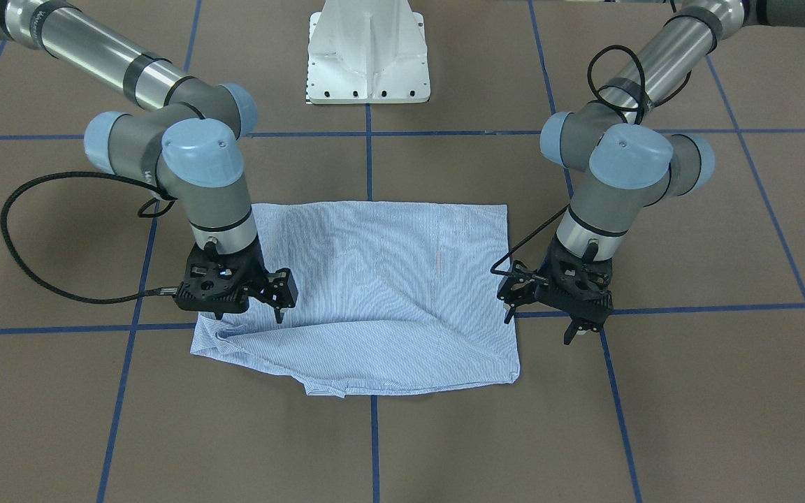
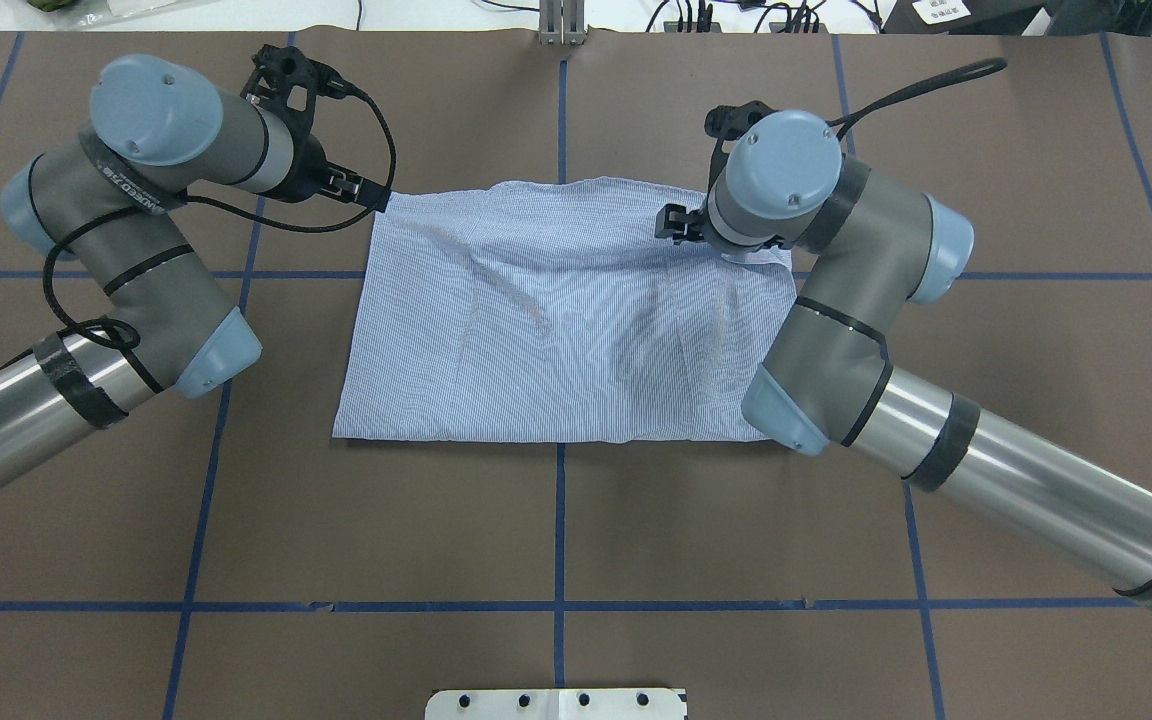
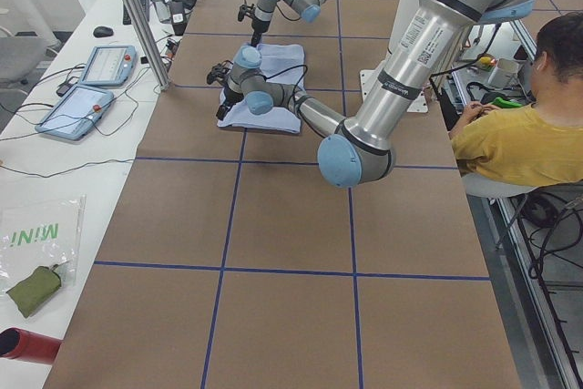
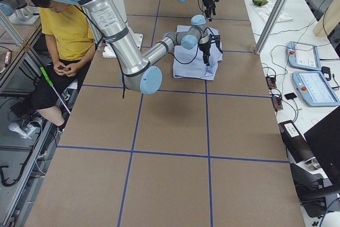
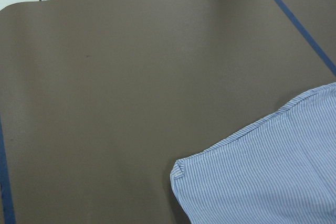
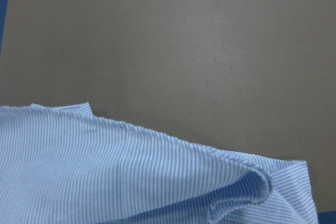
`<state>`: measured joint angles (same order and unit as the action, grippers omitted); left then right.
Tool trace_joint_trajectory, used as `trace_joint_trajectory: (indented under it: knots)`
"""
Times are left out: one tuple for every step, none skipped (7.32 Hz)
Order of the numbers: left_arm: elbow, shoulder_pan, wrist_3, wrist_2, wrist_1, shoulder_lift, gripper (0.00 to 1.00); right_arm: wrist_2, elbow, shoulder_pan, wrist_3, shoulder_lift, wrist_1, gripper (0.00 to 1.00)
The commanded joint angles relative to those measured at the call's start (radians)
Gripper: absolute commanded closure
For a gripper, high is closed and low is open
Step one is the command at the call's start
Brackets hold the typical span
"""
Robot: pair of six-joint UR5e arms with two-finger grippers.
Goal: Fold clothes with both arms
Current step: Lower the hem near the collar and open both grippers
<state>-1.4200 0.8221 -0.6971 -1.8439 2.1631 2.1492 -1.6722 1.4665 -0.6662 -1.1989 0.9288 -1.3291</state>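
Black-fingered right gripper [image 1: 245, 312] hangs low over the shirt [image 1: 388, 279], at the edge that lies toward the robot's right, near the corner farthest from the robot. Its jaws are spread, not closed or pinching cloth. The front-facing view shows the black body and finger ends against the fabric, and from overhead the arm's own wrist covers it. The right wrist camera shows no fingers. It does show a rumpled, raised fold [image 6: 252, 187] in the cloth below, which the wide views miss.

The left gripper [image 1: 571, 327] hangs off the shirt, just beside its opposite edge, over the bare brown table [image 1: 444, 433]. Its jaws are spread too. The left wrist camera shows no fingers, only a shirt corner with a small white tab [image 5: 178, 173] at its tip.

The shirt lies folded into a rough rectangle on the table, between the two arms and in front of the white pedestal [image 1: 367, 56]. Its edge away from the robot is uneven. The side views alone show a seated person in yellow [image 3: 528, 134], well apart from the shirt.
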Motion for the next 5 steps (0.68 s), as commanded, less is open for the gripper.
trace_joint_trajectory:
  knots:
    - [-0.023,0.002,-0.013,0.002,-0.002,-0.002,0.00,0.065,-0.018,0.039,0.021,0.019,-0.004,0.00]
    - [-0.033,0.000,-0.013,0.003,-0.003,-0.009,0.00,0.089,-0.047,0.001,0.127,0.019,-0.005,0.00]
    - [-0.045,0.000,-0.013,0.003,-0.003,-0.021,0.00,0.092,-0.087,-0.051,0.212,0.019,0.001,0.00]
    - [-0.045,0.000,-0.013,0.003,-0.002,-0.022,0.00,0.127,-0.157,-0.084,0.243,0.006,0.014,0.00]
    - [-0.046,0.000,-0.013,0.003,-0.002,-0.022,0.00,0.144,-0.202,-0.119,0.280,-0.020,0.030,0.00]
